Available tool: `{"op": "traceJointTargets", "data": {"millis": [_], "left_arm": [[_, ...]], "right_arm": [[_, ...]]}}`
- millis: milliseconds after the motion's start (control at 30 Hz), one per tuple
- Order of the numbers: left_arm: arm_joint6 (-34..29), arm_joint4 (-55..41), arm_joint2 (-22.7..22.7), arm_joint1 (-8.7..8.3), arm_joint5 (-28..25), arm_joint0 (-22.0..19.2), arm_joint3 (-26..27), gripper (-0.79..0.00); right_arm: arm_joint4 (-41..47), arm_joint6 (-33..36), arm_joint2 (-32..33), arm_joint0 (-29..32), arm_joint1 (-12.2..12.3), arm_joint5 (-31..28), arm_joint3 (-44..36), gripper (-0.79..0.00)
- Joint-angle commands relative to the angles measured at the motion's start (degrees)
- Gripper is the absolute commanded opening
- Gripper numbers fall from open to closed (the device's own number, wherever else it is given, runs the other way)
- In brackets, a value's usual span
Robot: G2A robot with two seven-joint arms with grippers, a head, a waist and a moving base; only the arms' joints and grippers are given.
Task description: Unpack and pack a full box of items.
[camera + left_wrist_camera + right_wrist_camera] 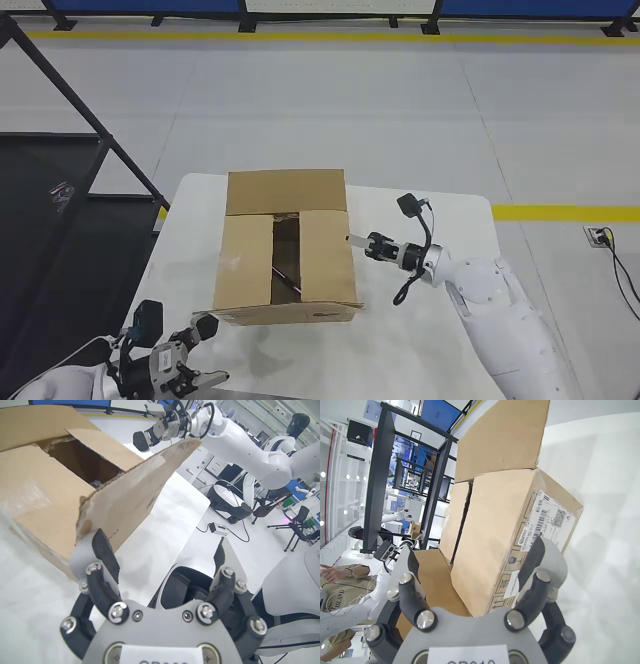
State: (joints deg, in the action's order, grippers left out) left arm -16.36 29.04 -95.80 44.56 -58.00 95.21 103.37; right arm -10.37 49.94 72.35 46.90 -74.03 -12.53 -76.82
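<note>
A cardboard box (pixel 285 255) is set on the surface (pixel 420 330), 2 flaps nearly shut. The left end effector (pixel 160 542) is held spread at the near flap (pixel 140 482), the right end effector (pixel 473 546) spread beside the labelled side (pixel 535 517), presumably for opening.

Top view: on the robot above the arms, facing down; takes in the whole box (pixel 287 250) and most of the table (pixel 430 330).
Left wrist view: behind the left gripper (pixel 160 542), close to the box's near left corner, facing far and right.
Right wrist view: behind the right gripper (pixel 473 547), close to the box's right side, facing left.
Shared: box in all three; right gripper in top and left wrist views.
</note>
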Motion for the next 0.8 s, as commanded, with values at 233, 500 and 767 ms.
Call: {"op": "traceJointTargets", "data": {"millis": [233, 500, 767], "left_arm": [[1.59, 1.59, 0.73, -0.11, 0.42, -2.12, -0.29, 0.0], [0.7, 3.61, 4.24, 0.46, 6.13, -5.81, 1.11, 0.0], [1.44, 4.62, 8.01, 1.25, 10.06, -9.36, 0.04, 0.0]], "right_arm": [[7.99, -10.29, -1.95, -1.13, -1.31, 2.0, 2.13, 0.0], [7.97, -22.39, -8.9, -9.97, -4.06, 7.17, 11.06, 0.0], [7.53, -31.4, -14.12, -18.34, -7.12, 9.16, 24.04, 0.0]]}}
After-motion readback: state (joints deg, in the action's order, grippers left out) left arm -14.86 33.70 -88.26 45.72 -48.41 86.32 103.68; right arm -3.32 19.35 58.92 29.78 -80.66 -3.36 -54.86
